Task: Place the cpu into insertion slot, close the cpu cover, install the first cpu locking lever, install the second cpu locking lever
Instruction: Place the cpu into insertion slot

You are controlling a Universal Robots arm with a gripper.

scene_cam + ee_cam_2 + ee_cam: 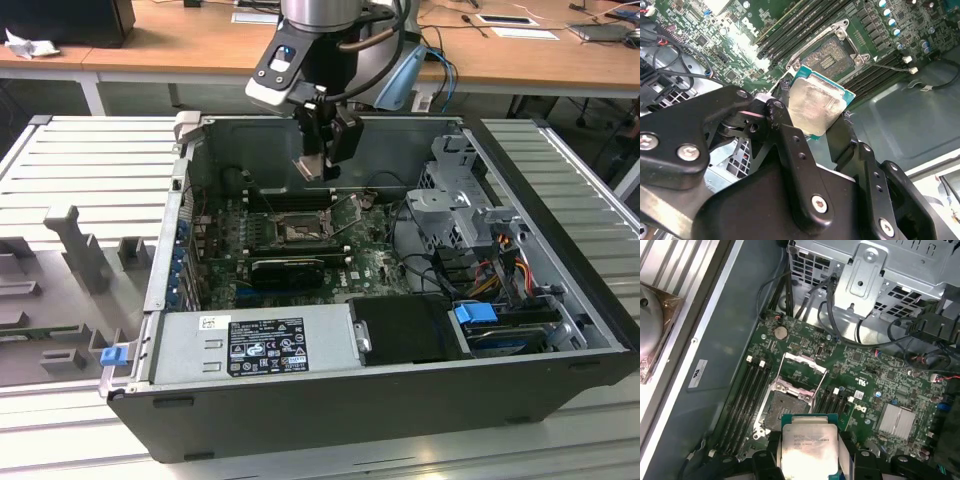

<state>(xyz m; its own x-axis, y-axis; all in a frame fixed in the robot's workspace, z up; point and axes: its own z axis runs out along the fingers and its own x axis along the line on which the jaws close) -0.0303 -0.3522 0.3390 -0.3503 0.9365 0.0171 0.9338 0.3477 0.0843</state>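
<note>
In gripper (812,114): cpu (816,102), above insertion slot (831,57) on mobo (860,365).

My arm's wrist (318,12) is a silver-grey cylinder. Below it I see a grey housing (272,82) with a small blue cap (283,55), and a black cable (395,38) loops alongside. My gripper (327,163) is matte black. In the second wrist view its fingers (790,145) are flat, round-ended link bars joined at pivots and studded with silver cross-head screws (688,152).
</note>
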